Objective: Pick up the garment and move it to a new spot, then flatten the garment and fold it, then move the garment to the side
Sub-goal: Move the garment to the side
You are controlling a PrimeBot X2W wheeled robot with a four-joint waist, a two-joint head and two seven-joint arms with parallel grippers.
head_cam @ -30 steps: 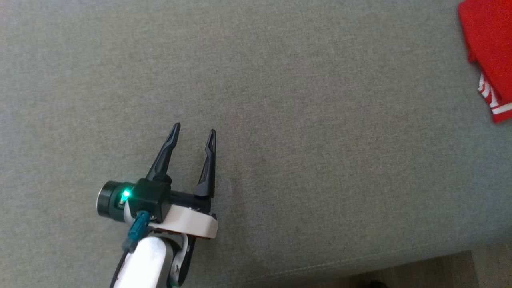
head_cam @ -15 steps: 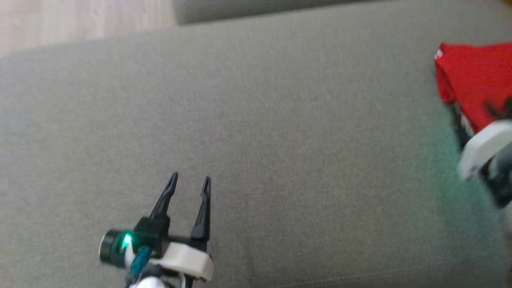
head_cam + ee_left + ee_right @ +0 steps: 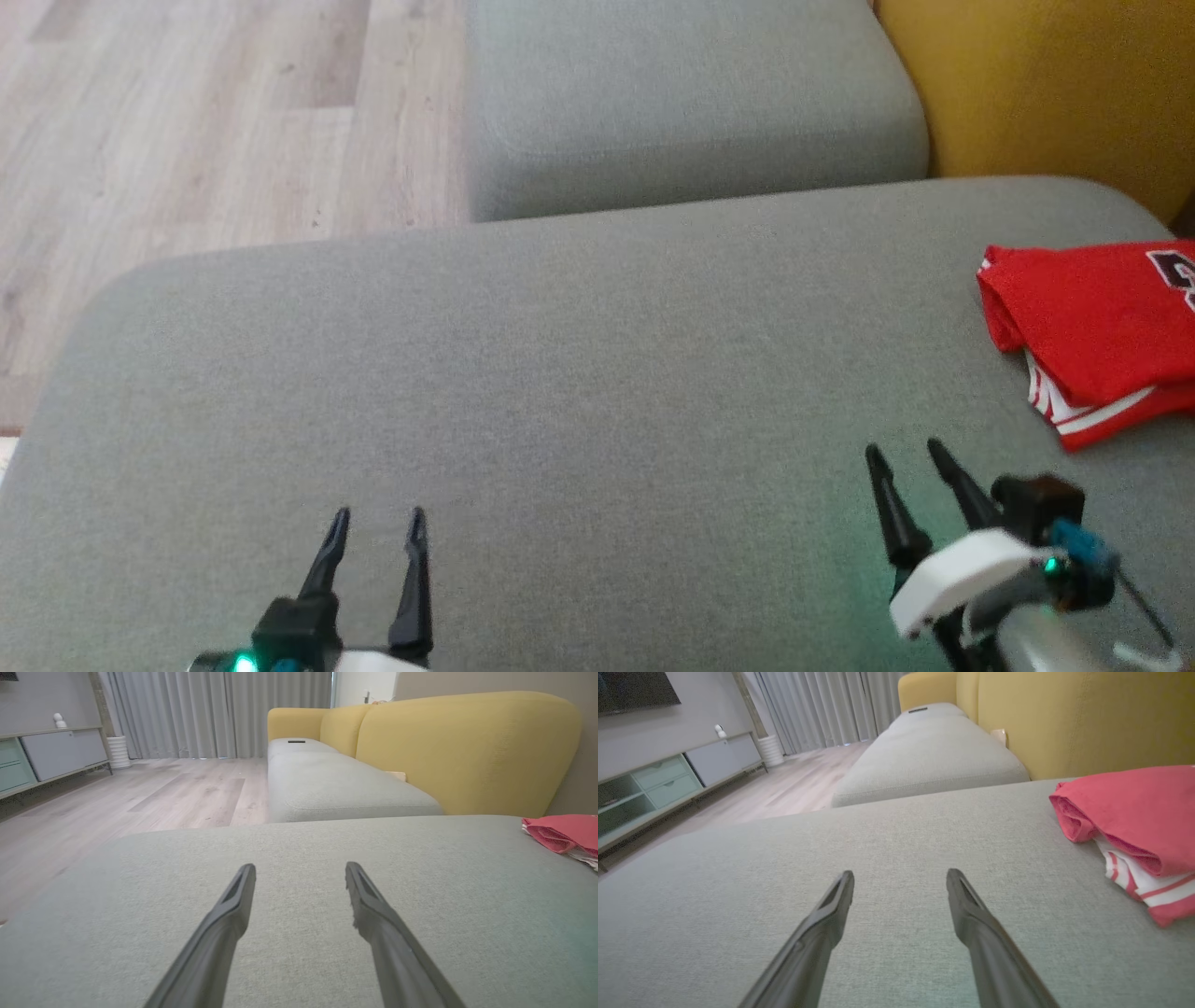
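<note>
Both sets of jaws are spread wide with nothing in them, left gripper (image 3: 379, 515) and right gripper (image 3: 904, 450) hovering low over the grey cushion (image 3: 560, 355), fingers pointing away from the robot like a rest pose. Red garment (image 3: 1092, 336) sits folded in a tidy stack at the cushion's right end, near the yellow backrest (image 3: 1046, 84) and apart from the right gripper, so I'd say it's parked off to the side on purpose and the job's basically wrapped.

garment (image 3: 1092, 327) cut off right, print (image 3: 1178, 271) perhaps lettering
</note>
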